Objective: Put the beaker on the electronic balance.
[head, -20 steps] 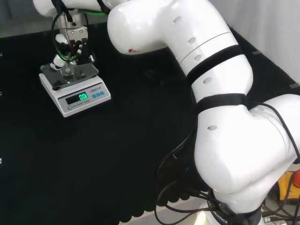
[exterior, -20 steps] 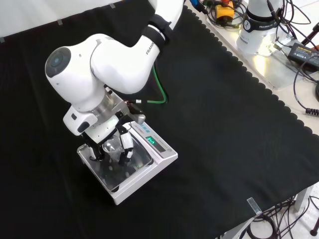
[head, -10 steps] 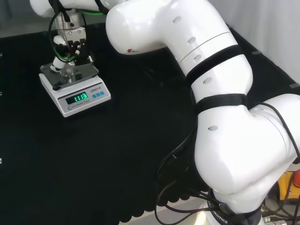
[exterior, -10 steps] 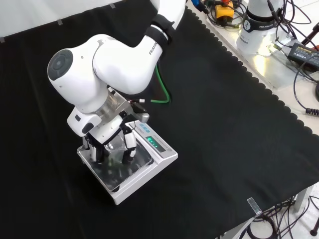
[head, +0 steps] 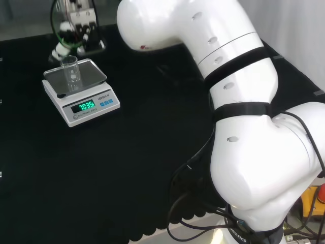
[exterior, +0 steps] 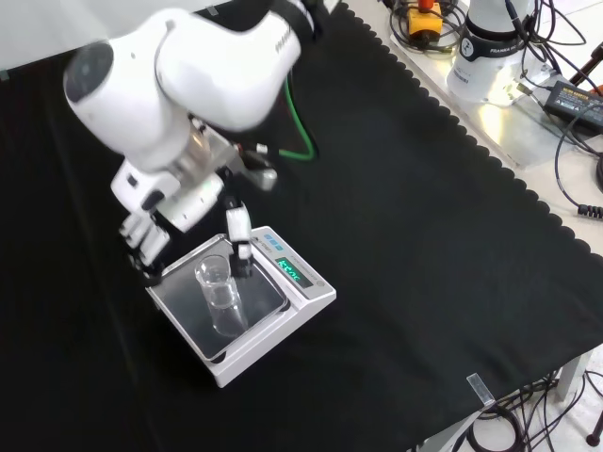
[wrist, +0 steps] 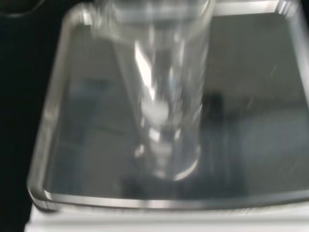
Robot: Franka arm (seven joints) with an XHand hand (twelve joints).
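Observation:
A clear glass beaker [head: 70, 72] stands upright on the steel pan of the white electronic balance [head: 96, 107], whose green display is lit. In the front view the beaker [exterior: 218, 293] rises from the pan of the balance [exterior: 304, 285], left of the display. The hand [exterior: 188, 202] hangs above and behind it, open, with its fingers [exterior: 239, 233] spread to either side and apart from the glass. From the head view the hand [head: 77, 24] sits high above the pan's far edge. Close up in the wrist view, the beaker [wrist: 161, 92] stands free on the pan [wrist: 256, 121].
A green cable [exterior: 303, 141] loops beside the wrist. The arm's white links [head: 238, 117] take up the head view's right. Past the cloth's scalloped edge [exterior: 452, 132] at the front view's upper right lie the arm's base, cables and a power brick [exterior: 573, 94].
The hand was curled round the beaker on the pan. It has let go, opened and risen, leaving the beaker standing alone. The display's reading changed.

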